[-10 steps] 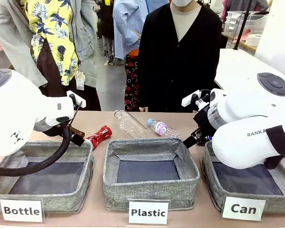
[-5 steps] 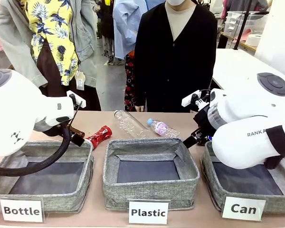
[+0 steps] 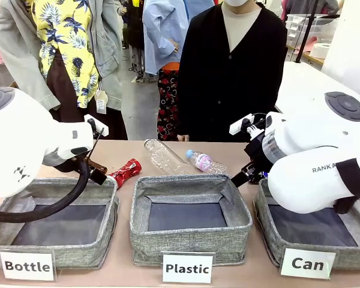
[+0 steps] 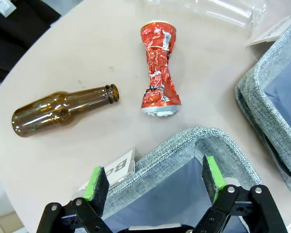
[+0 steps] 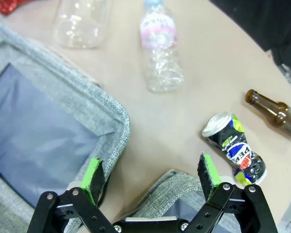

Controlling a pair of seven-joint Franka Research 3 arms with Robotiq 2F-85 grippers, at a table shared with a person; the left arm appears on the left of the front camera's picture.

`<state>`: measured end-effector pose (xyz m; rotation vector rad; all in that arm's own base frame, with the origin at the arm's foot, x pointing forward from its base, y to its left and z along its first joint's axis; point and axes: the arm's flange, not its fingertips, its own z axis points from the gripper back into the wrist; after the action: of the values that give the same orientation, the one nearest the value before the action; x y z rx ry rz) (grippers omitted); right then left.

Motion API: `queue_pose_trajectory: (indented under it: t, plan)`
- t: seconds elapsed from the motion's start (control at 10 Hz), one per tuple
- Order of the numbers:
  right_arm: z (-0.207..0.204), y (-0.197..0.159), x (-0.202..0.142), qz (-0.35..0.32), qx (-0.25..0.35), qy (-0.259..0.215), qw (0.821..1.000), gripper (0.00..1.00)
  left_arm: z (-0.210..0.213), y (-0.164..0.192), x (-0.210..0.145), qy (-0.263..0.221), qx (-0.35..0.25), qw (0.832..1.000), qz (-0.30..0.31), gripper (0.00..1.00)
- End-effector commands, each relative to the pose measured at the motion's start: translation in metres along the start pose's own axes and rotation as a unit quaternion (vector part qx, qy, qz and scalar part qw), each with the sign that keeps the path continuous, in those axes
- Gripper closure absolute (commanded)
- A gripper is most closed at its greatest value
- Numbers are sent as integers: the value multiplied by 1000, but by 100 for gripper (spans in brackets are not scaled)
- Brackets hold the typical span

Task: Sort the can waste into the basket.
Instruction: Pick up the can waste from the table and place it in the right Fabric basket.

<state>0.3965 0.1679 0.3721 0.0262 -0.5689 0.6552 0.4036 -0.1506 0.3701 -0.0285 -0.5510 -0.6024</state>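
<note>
Two grippers, left gripper (image 4: 154, 175) and right gripper (image 5: 150, 170), stay spread and empty. Nothing has shifted, so the red can (image 4: 157, 65) and dark can (image 5: 234, 145) still await the Can basket (image 3: 267, 231).

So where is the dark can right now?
In the right wrist view, the dark can lies on the table at picture right, next to a brown bottle.
</note>
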Motion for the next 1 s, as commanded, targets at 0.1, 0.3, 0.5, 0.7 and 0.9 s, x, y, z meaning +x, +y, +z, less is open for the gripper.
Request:
queue_pose_trajectory:
  t: [0.1, 0.3, 0.5, 0.7, 0.9]
  plan:
    - [0, 0, 0, 0, 0, 0, 1000, 0, 0, 0, 0, 0, 0, 1000, 0, 0]
    - [10, -1, 2, 3, -5, 2, 1000, 0, 13, -3, 6, 0, -18, 1000, -5, 0]
    - [68, -6, 17, 19, -22, -54, 998, 0, 69, -5, 23, -54, -62, 997, 12, 0]
    - [121, -6, 14, 23, 22, -59, 998, 0, 117, -17, 27, -51, -87, 993, 62, 0]
    - [160, -12, -4, -73, 70, -82, 991, 0, 158, -9, -2, -31, -174, 981, 83, 0]
